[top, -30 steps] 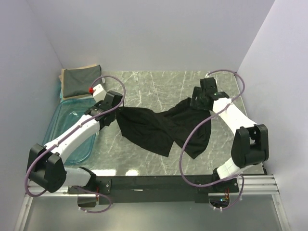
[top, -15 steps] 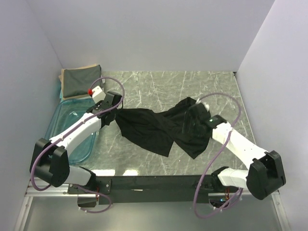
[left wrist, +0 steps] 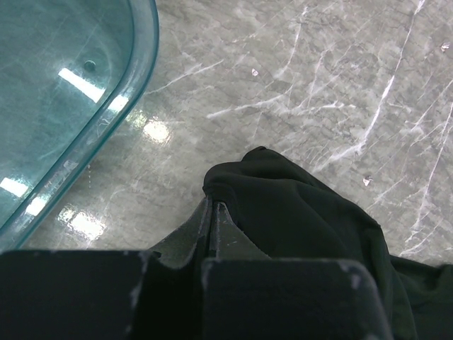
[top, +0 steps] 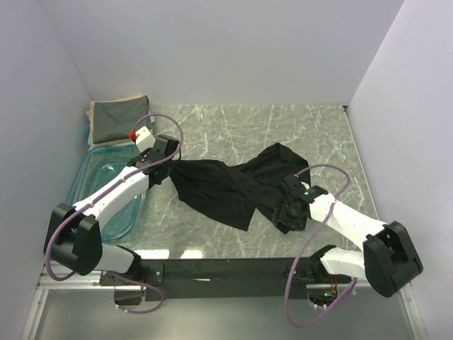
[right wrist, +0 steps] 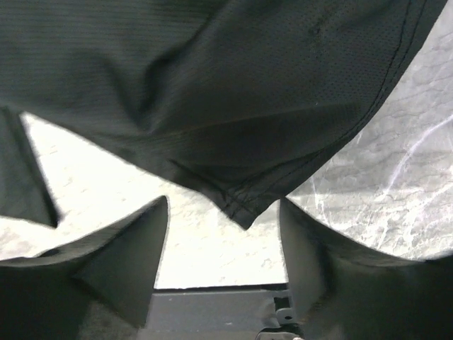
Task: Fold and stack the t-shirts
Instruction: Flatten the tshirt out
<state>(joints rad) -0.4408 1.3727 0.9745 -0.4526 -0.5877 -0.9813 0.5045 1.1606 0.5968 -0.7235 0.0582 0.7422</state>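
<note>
- Step: flattening the black t-shirt (top: 219, 188), crumpled mid-frame on the surface (top: 233, 127).
- The left fingers (left wrist: 192, 239) clamp its left edge.
- The right fingers (right wrist: 127, 248) stand wide, hem corner between them, ungripped.
- Next, likely: close there, pull taut.

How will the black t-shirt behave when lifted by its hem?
Likely floppy: the black t-shirt lies crumpled in folds, so it should sag. Probably light; its weave looks thin. The left gripper pinches one edge only, so the rest may drag.

No legible text, label, brand, number or sign on any surface in these views.
</note>
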